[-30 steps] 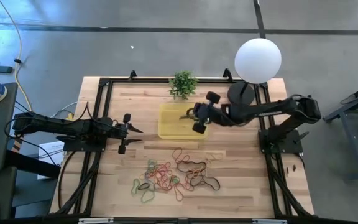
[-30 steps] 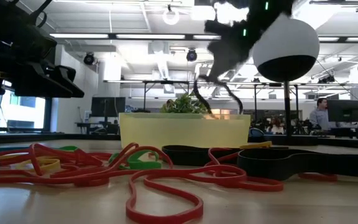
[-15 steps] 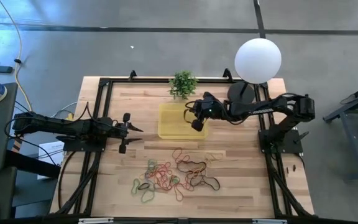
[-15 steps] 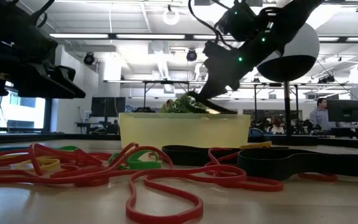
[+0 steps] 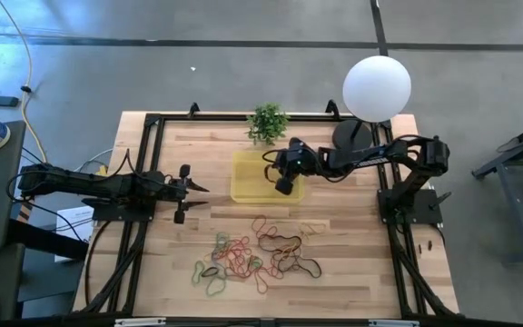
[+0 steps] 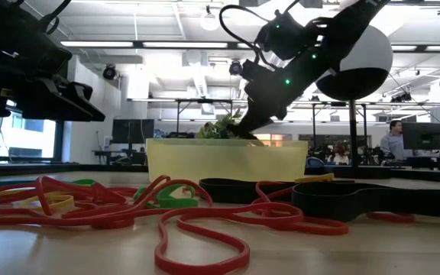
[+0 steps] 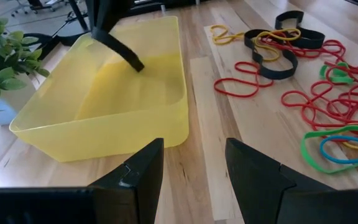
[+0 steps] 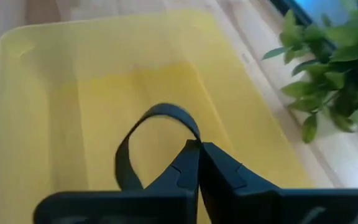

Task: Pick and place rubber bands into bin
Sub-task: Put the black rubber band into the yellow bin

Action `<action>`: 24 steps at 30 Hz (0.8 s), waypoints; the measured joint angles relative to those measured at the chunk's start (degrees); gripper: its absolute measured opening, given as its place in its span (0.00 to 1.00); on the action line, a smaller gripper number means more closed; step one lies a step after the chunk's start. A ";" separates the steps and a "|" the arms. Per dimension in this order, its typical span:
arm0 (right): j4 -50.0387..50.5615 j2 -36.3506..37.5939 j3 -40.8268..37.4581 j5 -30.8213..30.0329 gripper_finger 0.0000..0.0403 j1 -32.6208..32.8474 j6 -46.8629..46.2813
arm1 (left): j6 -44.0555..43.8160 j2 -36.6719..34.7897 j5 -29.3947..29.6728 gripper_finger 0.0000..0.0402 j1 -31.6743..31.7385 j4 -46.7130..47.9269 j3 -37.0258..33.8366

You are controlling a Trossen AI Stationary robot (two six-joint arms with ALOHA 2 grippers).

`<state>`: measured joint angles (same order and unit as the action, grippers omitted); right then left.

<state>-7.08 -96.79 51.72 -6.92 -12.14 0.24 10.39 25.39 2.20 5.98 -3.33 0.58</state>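
Right claw [image 8: 199, 148] pinches a black rubber band [image 8: 143, 137] over the unlabelled bin [image 8: 55, 74].

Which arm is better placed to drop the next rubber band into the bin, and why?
The right. Its gripper is shut on a black rubber band directly over the yellow bin, so it likely only needs to open. The left gripper waits open and empty beside the bin.
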 joint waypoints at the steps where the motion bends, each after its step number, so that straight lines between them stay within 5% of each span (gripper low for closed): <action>1: 0.34 0.00 0.00 0.87 0.03 0.00 0.09 | -0.03 0.00 0.00 0.40 0.00 0.01 0.00; 12: 0.83 0.36 0.00 2.80 0.44 0.00 0.25 | -0.18 0.00 -0.47 0.40 0.00 0.15 0.00; 19: 1.40 5.44 0.00 2.63 0.59 3.03 5.26 | 4.61 -0.02 -21.79 0.40 -0.96 -4.63 -0.02; 24: 6.30 11.24 0.01 2.57 0.59 6.94 7.73 | 4.40 0.02 -24.25 0.40 -7.46 -4.96 1.45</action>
<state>-0.78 -85.56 51.73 -4.35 -5.20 7.97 14.80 25.41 -22.05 -1.48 -8.29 2.03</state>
